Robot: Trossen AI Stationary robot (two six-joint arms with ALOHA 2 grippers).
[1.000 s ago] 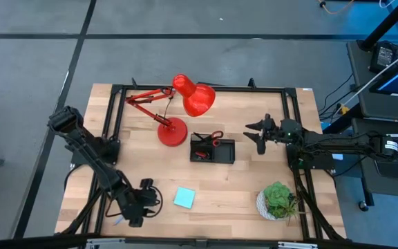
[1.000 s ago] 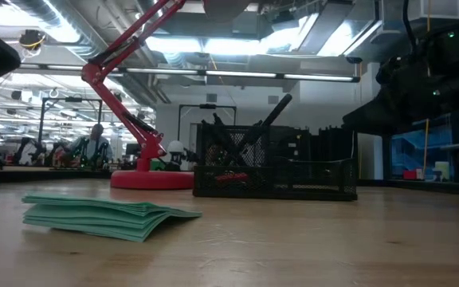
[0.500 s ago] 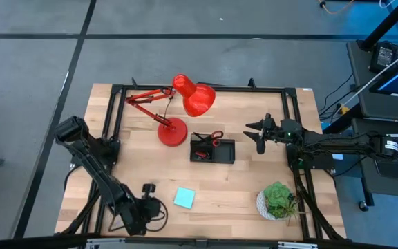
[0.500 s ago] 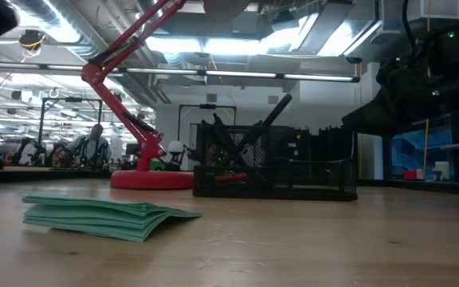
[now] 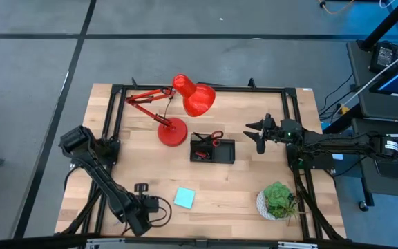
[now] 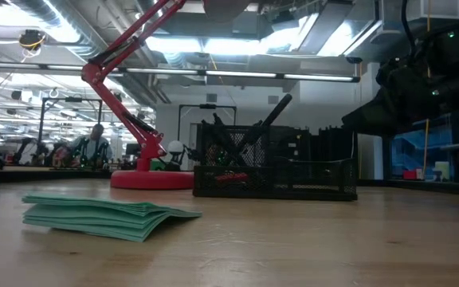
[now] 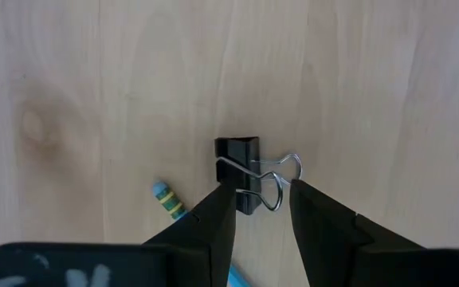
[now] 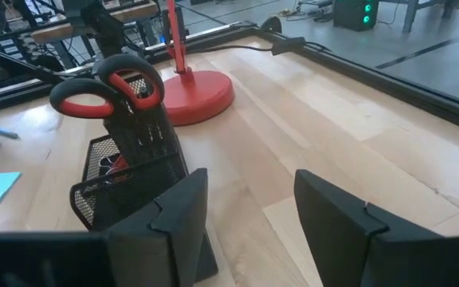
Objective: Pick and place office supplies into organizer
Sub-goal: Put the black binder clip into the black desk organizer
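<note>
a: looking down from the high view, the left gripper (image 5: 141,188) sits low over the near left part of the table (image 5: 240,176), just beside the teal sticky-note pad (image 5: 184,198).

b: and its fingers?

a: spread apart, gripping nothing. in the left wrist view the two dark fingers (image 7: 213,223) stand on either side of a black binder clip (image 7: 238,163) lying on the wood, its wire handles pointing to the right. i cannot tell whether they touch it.

b: anything else near it?

a: a light-blue pen (image 7: 168,200) with a striped end shows just beside the left finger.

b: where is the organizer?

a: the organizer (image 5: 212,149) stands mid-table, just beside the round base of the red lamp (image 5: 173,130). red-handled scissors (image 8: 108,89) stand upright in it, handles up; some dark items are in there too, too small to name.

b: the right arm?

a: the right gripper (image 5: 258,136) waits beside the organizer on its right, apart from it, fingers parted and empty.

b: the rest of the table?

a: a green potted plant (image 5: 278,199) at the near right corner. in the low view the sticky-note pad lies flat in front, the organizer behind it.
</note>
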